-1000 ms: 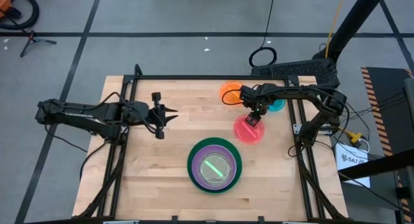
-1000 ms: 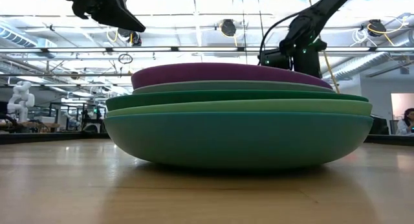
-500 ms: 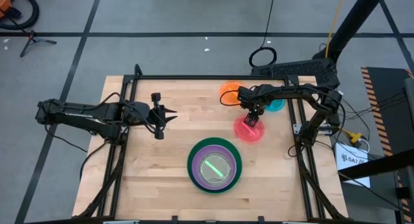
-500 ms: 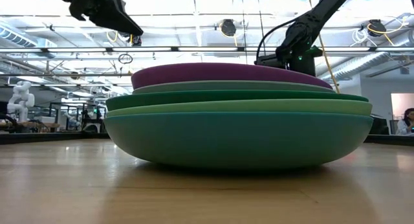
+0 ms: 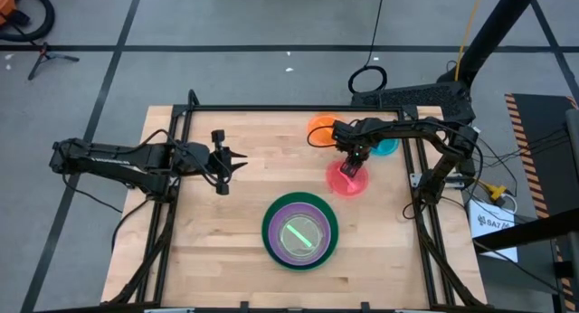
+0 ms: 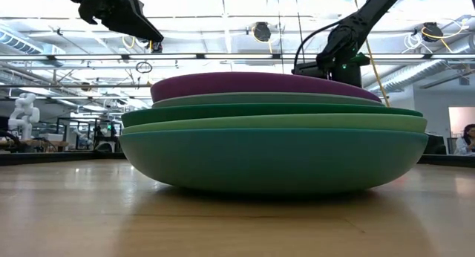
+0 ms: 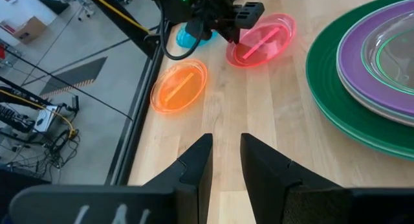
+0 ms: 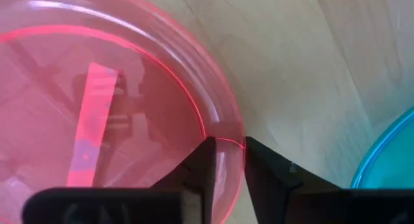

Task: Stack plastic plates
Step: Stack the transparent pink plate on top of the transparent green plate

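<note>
From the high view, the bench is filling the middle of the frame. The stack of plates is sitting at lower centre: a dark green rim outermost, a purple plate inside it, a pale clear one on top. In the upper right part of the bench, the pink plate is lying flat, with the orange plate above it and to the left and the blue plate to its upper right, partly hidden by the arm. The right tool is sitting at the pink plate's upper edge. The left tool is hanging over bare wood at centre left, well apart from every plate.

From the low view, the stack is taking up the centre: teal at the bottom, then light green, dark green, a grey-green one and purple on top. One dark arm is showing at upper left, the other at upper right behind the stack.

From the left wrist view, the left tool is standing released, its two fingers parted over bare wood. The orange plate, pink plate and a sliver of blue plate are lying in the upper half, and the stack's rim is filling the right side. The right tool is touching the pink plate's edge.

From the right wrist view, the right tool is closing on the rim of the pink plate, one finger on either side of it. The blue plate is lying just beside, at lower right.
</note>
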`<state>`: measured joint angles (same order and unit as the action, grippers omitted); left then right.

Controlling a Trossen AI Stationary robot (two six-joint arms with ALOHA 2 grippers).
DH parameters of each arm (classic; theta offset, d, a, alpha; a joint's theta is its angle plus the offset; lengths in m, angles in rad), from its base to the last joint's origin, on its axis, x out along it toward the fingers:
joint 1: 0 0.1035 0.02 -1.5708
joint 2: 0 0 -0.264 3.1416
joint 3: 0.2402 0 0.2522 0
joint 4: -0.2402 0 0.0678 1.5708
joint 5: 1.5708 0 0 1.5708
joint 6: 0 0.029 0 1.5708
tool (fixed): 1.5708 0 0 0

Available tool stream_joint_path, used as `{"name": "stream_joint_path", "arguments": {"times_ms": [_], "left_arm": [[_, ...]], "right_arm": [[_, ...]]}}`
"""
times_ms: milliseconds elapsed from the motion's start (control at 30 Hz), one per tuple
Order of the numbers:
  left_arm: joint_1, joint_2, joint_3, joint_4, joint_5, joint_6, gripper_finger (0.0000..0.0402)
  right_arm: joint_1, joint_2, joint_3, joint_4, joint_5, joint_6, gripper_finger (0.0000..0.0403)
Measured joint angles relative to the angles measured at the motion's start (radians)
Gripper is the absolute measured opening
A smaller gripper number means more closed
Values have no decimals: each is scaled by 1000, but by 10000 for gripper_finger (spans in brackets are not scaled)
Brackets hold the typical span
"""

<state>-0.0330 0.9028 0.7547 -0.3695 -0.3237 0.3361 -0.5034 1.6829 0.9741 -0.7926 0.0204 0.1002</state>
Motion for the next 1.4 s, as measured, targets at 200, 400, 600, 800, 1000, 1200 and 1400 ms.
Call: {"name": "stream_joint_path", "arguments": {"times_ms": [200, 400, 600, 800, 1000, 1200, 1400], "left_arm": [[0, 0, 0, 0, 0, 0, 88], [0, 0, 0, 0, 0, 0, 88], [0, 0, 0, 0, 0, 0, 88], [0, 0, 0, 0, 0, 0, 88], [0, 0, 0, 5, 0, 0, 88], [0, 0, 0, 6, 0, 1, 88], [0, 0, 0, 6, 0, 1, 88]], "right_arm": [[0, -1, 1, -22, 0, 24, 28], [1, -25, 0, -37, -2, 31, 3], [1, -103, 0, -37, -1, 44, 2], [1, -204, 0, -34, 0, 74, 1], [1, -328, 0, -16, 1, 118, 1], [4, -453, 0, 65, -51, 188, 0], [60, -510, 0, 192, -179, 259, 0]]}}
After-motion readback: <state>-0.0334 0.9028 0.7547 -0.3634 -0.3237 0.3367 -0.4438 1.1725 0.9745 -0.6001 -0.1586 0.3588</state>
